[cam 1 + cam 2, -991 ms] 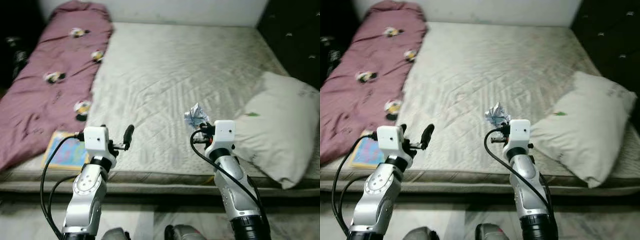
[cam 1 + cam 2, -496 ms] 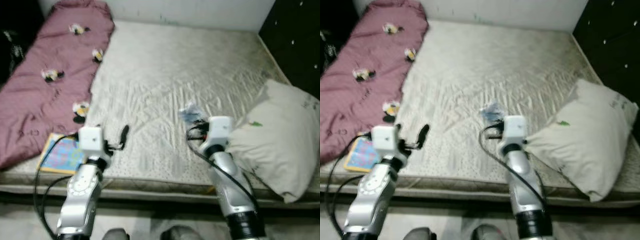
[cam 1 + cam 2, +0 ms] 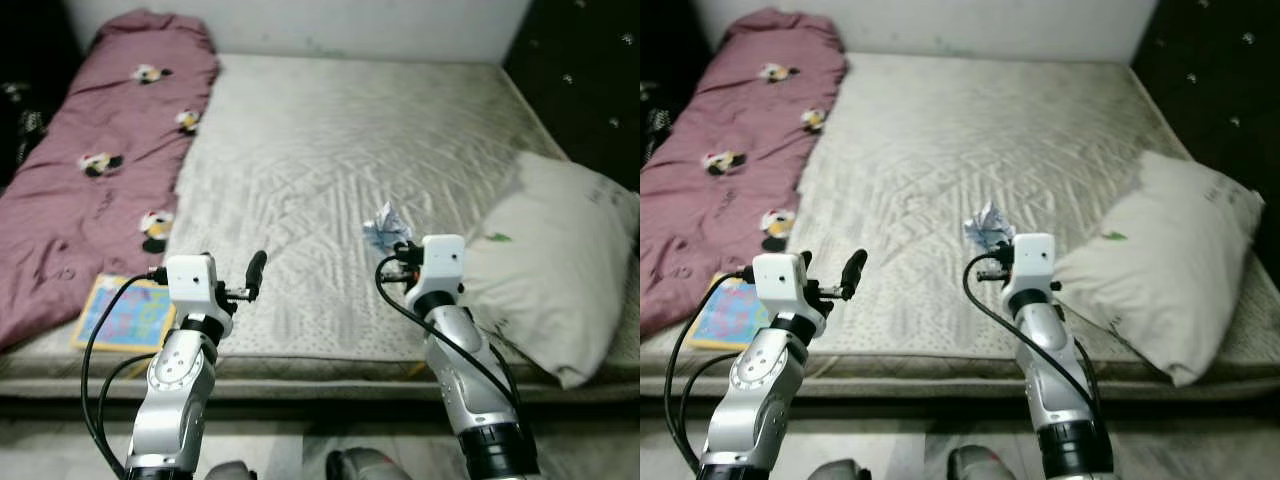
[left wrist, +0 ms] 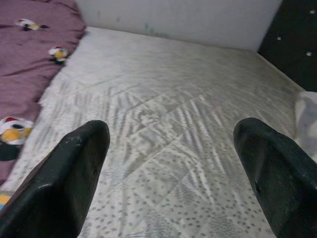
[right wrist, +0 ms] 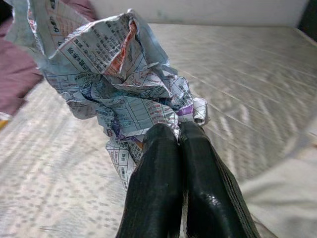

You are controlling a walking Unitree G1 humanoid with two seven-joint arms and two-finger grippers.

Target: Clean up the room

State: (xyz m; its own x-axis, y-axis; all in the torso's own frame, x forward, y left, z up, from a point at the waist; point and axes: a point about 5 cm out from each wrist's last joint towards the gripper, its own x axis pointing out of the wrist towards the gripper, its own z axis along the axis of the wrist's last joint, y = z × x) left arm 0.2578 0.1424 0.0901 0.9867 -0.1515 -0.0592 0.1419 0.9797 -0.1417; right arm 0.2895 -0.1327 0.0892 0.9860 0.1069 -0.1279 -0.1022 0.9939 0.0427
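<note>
Right gripper [image 5: 179, 136], fingers pressed together, clamps a crumpled printed newspaper wad [image 5: 111, 74] above the pale quilted mattress [image 3: 330, 150]. Left gripper [image 4: 173, 168] hovers with fingers spread apart. Beside: white pillow [image 3: 560, 260], maroon patterned blanket [image 3: 90, 170], colourful book [image 3: 122, 312].

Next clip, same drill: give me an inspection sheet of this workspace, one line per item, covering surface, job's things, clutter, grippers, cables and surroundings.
Surface: mattress, pale quilted cover, creased.
Job's things: crumpled newspaper, pinched in the right gripper above the mattress.
Clutter: maroon blanket with cartoon prints along the robot's left side; colourful book at the near left edge; white pillow on the right.
Grippers: right gripper, jaws closed on the newspaper; left gripper, jaws wide apart, holding nothing, raised over the near edge.
Cables: black cables looping beside each forearm, snagged on nothing.
Surroundings: white wall behind the bed, dark panel to the right.
</note>
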